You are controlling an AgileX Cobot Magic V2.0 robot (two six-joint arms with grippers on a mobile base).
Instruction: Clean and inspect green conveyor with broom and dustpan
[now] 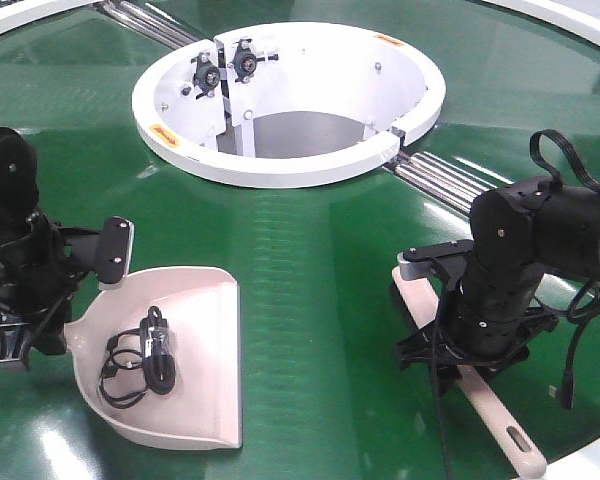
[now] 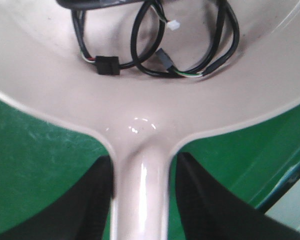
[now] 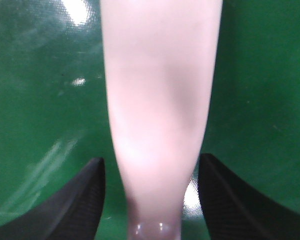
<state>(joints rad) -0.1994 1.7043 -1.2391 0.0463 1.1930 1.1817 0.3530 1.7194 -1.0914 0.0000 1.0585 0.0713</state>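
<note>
At the near right, the broom [image 1: 500,415] lies flat on the green conveyor [image 1: 310,260], its slotted handle end pointing to the near right edge. The right gripper [image 1: 460,340] stands over the middle of the broom; in the right wrist view the broom's pale handle [image 3: 160,115] runs between the two dark fingers [image 3: 75,200], with a strip of green belt showing on each side, so the jaws are spread and not touching it.

At the near left, the dustpan [image 1: 195,340] rests on the belt with its straight front edge toward the right. A coiled black cable [image 1: 140,365] lies inside the pan. The left gripper [image 1: 25,335] is at the pan's handle; the left wrist view shows the handle [image 2: 140,195] between both dark fingers [image 2: 97,200], with a strip of green belt beside the right one, so the jaws are around it but not clamped on it.

Farther off, at the centre, sits the white ring hub [image 1: 280,160] with small yellow-orange labels on its rim, too small to read. Steel rollers [image 1: 445,180] run out from the hub to the right, and a white rim [image 1: 570,20] curves along the far edge.
</note>
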